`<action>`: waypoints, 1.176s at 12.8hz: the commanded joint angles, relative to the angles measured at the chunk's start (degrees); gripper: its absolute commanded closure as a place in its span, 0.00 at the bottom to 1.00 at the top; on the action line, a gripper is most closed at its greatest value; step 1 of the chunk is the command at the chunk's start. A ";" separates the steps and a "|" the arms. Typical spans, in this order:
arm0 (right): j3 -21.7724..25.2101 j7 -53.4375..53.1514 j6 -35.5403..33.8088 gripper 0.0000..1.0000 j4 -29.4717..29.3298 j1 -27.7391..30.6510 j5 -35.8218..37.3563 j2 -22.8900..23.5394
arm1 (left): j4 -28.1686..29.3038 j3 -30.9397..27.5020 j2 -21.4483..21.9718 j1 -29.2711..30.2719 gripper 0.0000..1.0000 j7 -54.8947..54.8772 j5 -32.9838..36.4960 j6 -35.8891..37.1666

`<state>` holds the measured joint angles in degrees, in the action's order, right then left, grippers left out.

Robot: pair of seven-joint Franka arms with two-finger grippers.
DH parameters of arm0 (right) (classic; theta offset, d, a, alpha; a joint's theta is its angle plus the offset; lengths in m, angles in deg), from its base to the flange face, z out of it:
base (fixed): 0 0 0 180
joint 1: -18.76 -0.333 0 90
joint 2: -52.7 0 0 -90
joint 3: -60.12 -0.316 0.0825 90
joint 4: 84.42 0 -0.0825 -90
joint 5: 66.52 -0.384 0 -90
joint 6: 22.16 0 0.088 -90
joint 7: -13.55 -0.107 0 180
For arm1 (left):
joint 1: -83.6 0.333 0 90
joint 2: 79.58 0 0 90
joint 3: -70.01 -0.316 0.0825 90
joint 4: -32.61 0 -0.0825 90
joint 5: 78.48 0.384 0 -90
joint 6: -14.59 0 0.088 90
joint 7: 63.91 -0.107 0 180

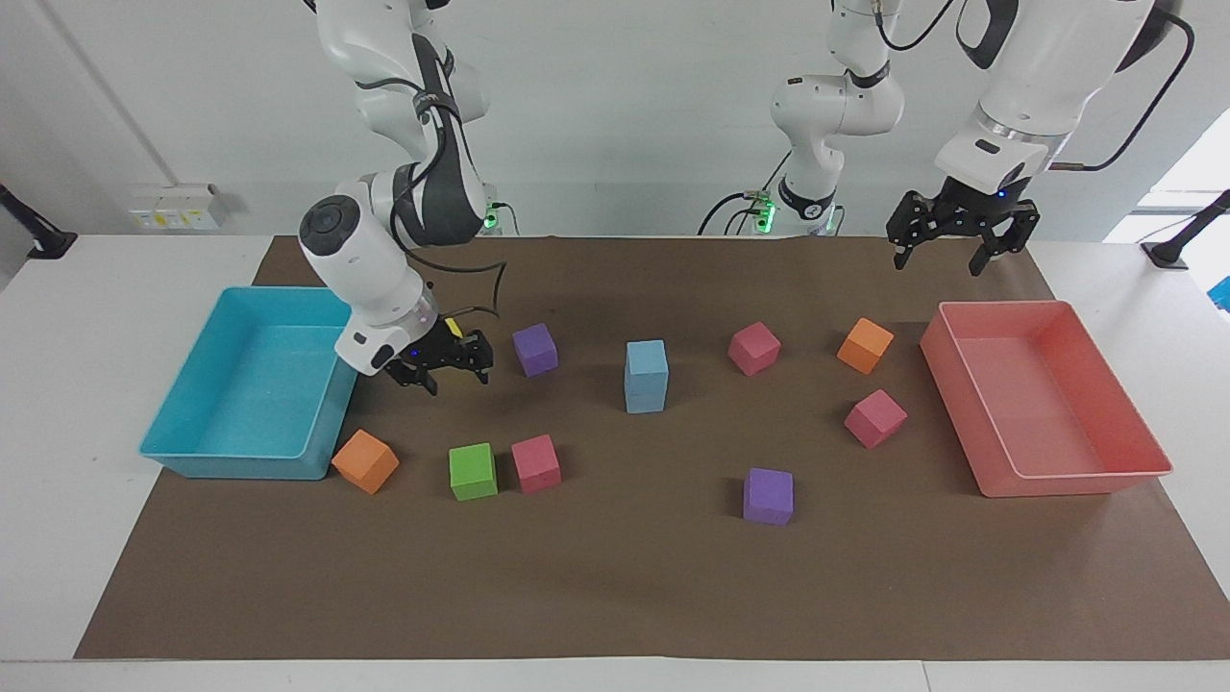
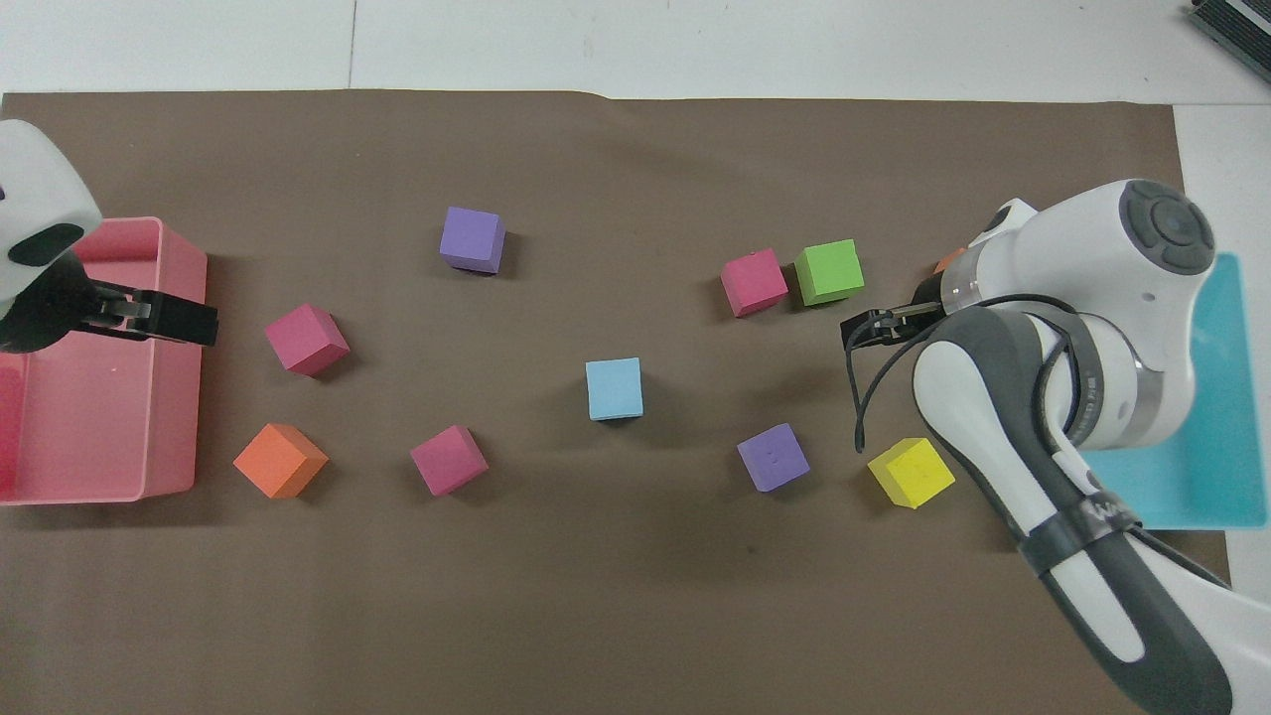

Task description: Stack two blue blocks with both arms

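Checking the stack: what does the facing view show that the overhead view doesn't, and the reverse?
Facing view only: the two light sky-blue foam cubes stand as a two-high stack. The open left gripper hangs over the rim of the pink plastic bin, the open right gripper beside the turquoise plastic bin. Overhead view only: a yellow foam cube, which the right arm hides in the facing view. Both: the stack stands mid-mat, untouched, with a purple foam cube beside it.

White table [image 1: 58, 404] under brown paper [image 1: 615, 577]; 2 bins, scattered cubes.
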<state>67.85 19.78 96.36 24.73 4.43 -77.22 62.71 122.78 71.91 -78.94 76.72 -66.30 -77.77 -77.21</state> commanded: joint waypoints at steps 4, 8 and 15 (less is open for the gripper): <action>-0.62 -6.89 -5.92 0.00 -0.43 7.20 5.34 -5.00 | -9.84 1.18 -5.31 0.99 0.00 -0.95 -0.80 5.14; -0.27 -15.98 -13.75 0.00 -2.10 8.27 8.67 -8.51 | -7.20 1.35 -2.84 0.29 0.00 -0.43 -1.06 6.28; -0.36 -8.43 -16.83 0.00 -1.84 14.60 8.85 -13.08 | -0.98 1.36 2.42 0.29 0.00 -0.16 -1.15 10.34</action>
<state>68.18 9.92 80.78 22.36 18.05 -69.59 51.59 116.15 73.19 -80.86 76.73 -66.32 -78.29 -66.21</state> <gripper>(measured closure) 0.000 0.000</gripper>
